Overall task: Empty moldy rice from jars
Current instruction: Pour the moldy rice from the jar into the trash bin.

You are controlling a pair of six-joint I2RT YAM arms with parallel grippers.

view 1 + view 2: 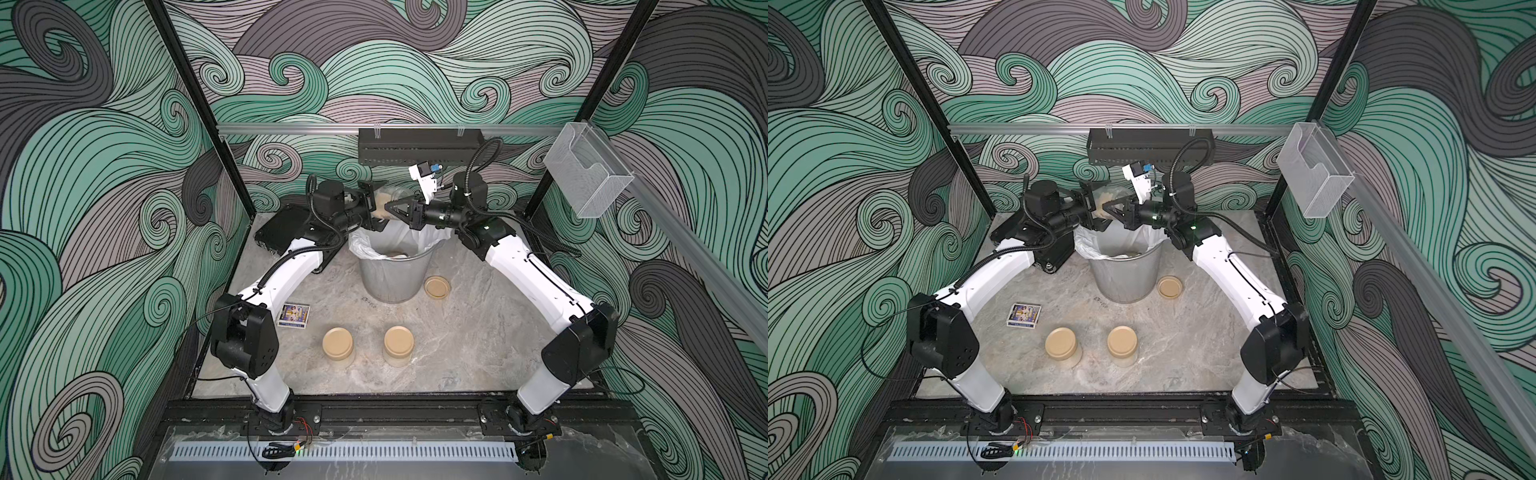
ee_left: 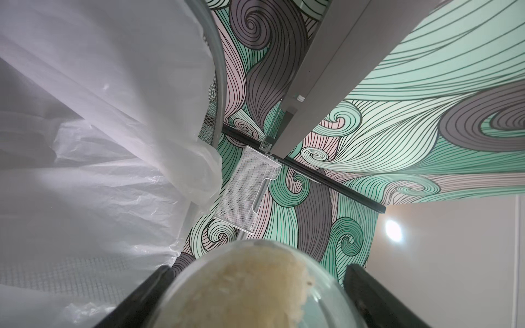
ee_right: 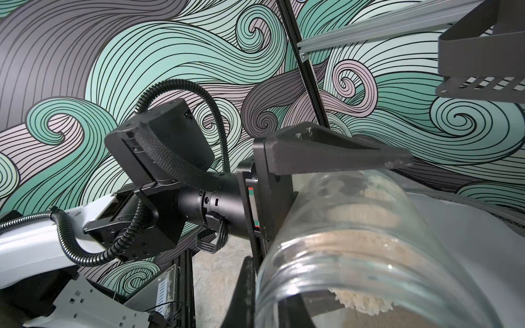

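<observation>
The left gripper (image 1: pixel 374 206) is closing on an opened jar (image 3: pixel 355 227) tipped over the bin (image 1: pixel 388 278), the right gripper (image 1: pixel 392 206) is closed on its rim, and I think the caked rice (image 2: pixel 250 284) next needs loosening.

Jar (image 1: pixel 392 196) over bin (image 1: pixel 386 279), lid (image 1: pixel 436 286) just R

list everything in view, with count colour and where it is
open jar: 1, clear, tilted over the wastebasket
moldy rice: 1 clump, off-white, inside open jar
lidded jars: 2, clear, tan lids, table front
loose lid: 1, tan, beside the wastebasket
wastebasket: 1, silver mesh, white liner, mid-table
small box: 1, blue print, near left arm
flat pad: 1, black, back corner under left arm
wire shelf: 1, black, back rail
mesh holder: 1, silver-white, side rail
left pincer: 1, black, closing on open jar
right pincer: 1, black, shut, at jar's mouth
</observation>
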